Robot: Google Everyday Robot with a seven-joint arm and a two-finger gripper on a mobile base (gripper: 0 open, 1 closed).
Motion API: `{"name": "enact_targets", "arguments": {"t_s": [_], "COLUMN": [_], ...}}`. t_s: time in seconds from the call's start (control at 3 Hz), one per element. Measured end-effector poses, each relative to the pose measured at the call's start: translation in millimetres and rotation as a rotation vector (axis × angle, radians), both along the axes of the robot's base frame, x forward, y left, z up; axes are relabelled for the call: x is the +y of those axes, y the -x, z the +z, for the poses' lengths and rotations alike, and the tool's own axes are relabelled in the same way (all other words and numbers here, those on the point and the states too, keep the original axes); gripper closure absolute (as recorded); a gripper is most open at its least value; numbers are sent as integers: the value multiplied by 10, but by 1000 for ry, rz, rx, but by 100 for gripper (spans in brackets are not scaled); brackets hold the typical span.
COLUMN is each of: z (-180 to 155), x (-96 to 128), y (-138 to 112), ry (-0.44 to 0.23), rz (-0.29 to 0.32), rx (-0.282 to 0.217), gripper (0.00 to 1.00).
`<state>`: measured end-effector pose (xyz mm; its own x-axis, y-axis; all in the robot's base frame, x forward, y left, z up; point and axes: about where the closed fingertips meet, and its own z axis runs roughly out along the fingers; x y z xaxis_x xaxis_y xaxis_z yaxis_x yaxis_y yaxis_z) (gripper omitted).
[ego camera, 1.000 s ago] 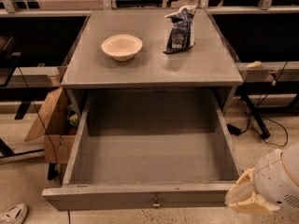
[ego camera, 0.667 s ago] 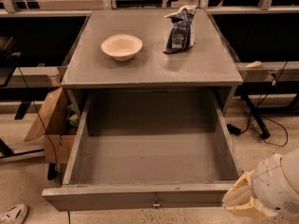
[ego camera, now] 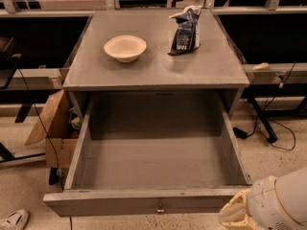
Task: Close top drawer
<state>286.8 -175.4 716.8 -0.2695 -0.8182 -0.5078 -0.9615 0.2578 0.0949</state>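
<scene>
The top drawer point(ego camera: 158, 157) of the grey cabinet is pulled fully out and is empty. Its flat front point(ego camera: 120, 202) faces me at the bottom of the camera view, with a small metal knob point(ego camera: 160, 208) in the middle. My gripper point(ego camera: 237, 212) shows as a cream and white shape at the bottom right corner, just in front of the drawer front's right end and close to it. Only its upper part is in view.
A cream bowl point(ego camera: 125, 47) and a dark chip bag point(ego camera: 184, 30) stand on the cabinet top point(ego camera: 158, 66). An open cardboard box point(ego camera: 57, 128) sits on the floor at the cabinet's left. Cables point(ego camera: 273, 133) lie on the floor at the right. A shoe point(ego camera: 13, 219) is at bottom left.
My gripper has shifted slightly left and down, toward the right end of the drawer front. The drawer has not moved.
</scene>
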Motion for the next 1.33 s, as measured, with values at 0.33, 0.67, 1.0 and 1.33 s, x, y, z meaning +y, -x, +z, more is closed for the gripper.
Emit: {"name": "enact_targets", "arguments": {"t_s": [0.33, 0.67, 1.0, 1.33], "z": [-212, -404, -570, -580], "x": [53, 146, 256, 282], "y": [-114, -276, -427, -454], "ry": [-18, -41, -64, -68], "rz": [0, 2, 5, 5], "rx": [-8, -3, 0, -2], "gripper": [100, 100, 100, 81]}}
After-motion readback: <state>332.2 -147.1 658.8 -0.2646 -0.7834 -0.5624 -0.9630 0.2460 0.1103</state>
